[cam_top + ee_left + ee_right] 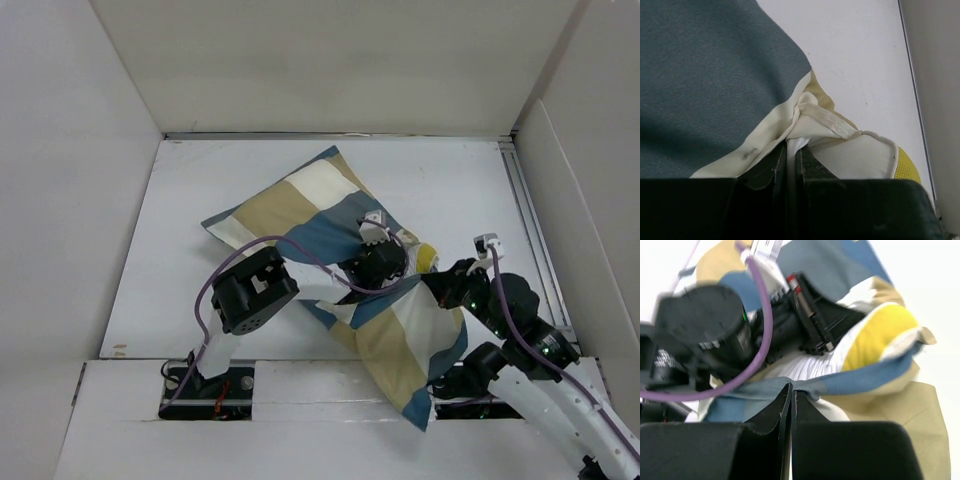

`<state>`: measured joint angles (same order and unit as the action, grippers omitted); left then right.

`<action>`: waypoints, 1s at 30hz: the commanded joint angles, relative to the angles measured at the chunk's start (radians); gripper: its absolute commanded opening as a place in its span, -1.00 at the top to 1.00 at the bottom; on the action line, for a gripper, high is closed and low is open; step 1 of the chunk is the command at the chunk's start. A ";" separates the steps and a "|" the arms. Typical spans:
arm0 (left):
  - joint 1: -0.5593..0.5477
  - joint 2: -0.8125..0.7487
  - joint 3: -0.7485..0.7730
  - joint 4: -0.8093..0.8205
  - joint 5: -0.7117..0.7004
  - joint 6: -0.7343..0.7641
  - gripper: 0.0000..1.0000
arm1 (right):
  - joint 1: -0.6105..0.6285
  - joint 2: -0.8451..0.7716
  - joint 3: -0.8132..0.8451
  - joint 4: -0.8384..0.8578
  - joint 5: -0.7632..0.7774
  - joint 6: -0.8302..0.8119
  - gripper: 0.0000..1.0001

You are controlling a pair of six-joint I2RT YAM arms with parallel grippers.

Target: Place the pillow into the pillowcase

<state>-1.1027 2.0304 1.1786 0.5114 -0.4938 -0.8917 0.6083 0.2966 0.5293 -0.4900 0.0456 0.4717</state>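
The checked pillowcase (300,205) lies diagonally on the table, one end hanging over the near edge. The pillow is almost all inside it; only a yellow corner (427,258) pokes out at the opening on the right. My left gripper (400,250) is shut on a cream fold of the pillowcase's edge (805,107), its jaws (792,150) pinching the cloth beside the pillow corner (905,167). My right gripper (434,285) is shut on the blue edge of the pillowcase (865,375), pinched at the jaws (791,390), just below the pillow's yellow corner (875,335).
White walls enclose the white table (200,250) on the left, back and right. A metal rail (525,220) runs along the table's right side. My left arm's black wrist and purple cable (715,335) fill the space right in front of the right gripper.
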 commanded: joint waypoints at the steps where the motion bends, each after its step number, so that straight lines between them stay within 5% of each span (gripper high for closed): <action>1: -0.006 0.111 -0.102 -0.425 -0.126 -0.113 1.00 | 0.002 0.002 0.170 0.073 0.170 0.038 1.00; 5: 0.003 0.120 -0.155 -0.523 -0.146 -0.257 1.00 | 0.002 0.096 0.325 -0.016 0.269 0.005 1.00; 14: 0.037 0.120 -0.241 -0.496 -0.118 -0.316 1.00 | 0.002 0.212 0.552 0.138 0.022 -0.134 1.00; 19: 0.093 0.096 -0.241 -0.508 -0.098 -0.296 1.00 | 0.002 0.286 0.555 0.265 -0.434 -0.180 1.00; 20: 0.105 0.073 -0.241 -0.523 -0.098 -0.296 1.00 | 0.002 0.315 0.555 0.265 -0.488 -0.192 0.93; 22: 0.156 -0.034 -0.241 -0.533 -0.098 -0.242 1.00 | 0.002 0.397 0.546 0.186 -0.517 -0.214 0.28; 24: 0.193 -0.164 -0.229 -0.562 -0.083 -0.187 1.00 | 0.002 0.429 0.537 0.099 -0.439 -0.214 -0.86; 25: 0.216 -0.209 -0.215 -0.580 -0.083 -0.165 0.86 | 0.011 0.438 0.537 0.073 -0.375 -0.214 -1.00; 28: 0.216 -0.353 -0.137 -0.640 -0.103 -0.063 0.37 | 0.011 0.411 0.557 0.009 -0.053 -0.179 -1.00; 30: 0.216 -0.406 -0.097 -0.663 -0.103 -0.015 -0.14 | 0.011 0.411 0.545 0.008 0.136 -0.170 -1.00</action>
<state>-0.8856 1.7035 1.0409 0.1051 -0.5522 -1.0504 0.6113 0.7261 1.0370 -0.4915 -0.1097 0.2863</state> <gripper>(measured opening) 0.515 0.998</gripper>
